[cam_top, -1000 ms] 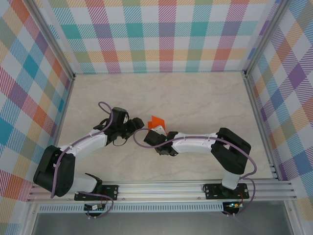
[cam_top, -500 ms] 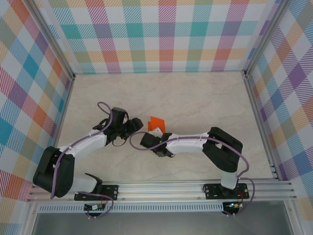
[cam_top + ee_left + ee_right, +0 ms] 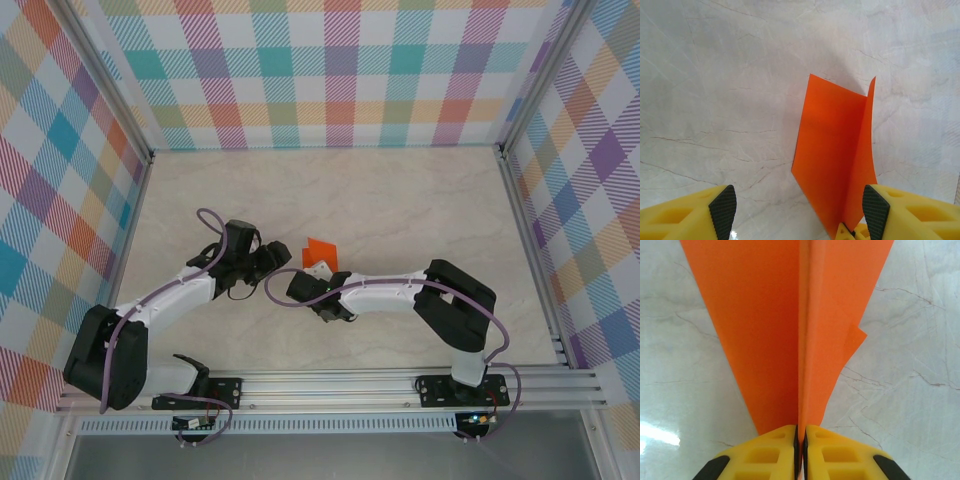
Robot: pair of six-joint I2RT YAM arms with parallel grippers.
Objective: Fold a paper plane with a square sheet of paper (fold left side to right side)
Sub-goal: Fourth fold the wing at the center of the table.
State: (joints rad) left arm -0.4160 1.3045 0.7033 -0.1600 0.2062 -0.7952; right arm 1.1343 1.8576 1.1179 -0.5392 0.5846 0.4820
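- The sheet of paper (image 3: 320, 248) sits near the middle of the bench (image 3: 400, 190), between the two hands.
- It is bent in two along one line. Its two halves stand up like an open book.
- The right hand (image 3: 801, 432) is squeezed tight on the paper, right at the bent line. The fold is caught between its fingers.
- The left hand (image 3: 799, 210) is wide apart and holds nothing. The low tip of the paper sits close to one of its fingers.
- So the first fold looks begun, but the halves do not lie flat on each other yet.
- In the right wrist view a small corner pokes out on one side. The edges may not match, but it is hard to be sure from here.
- No pointed nose and no wings show, so most of the plane is left to make.
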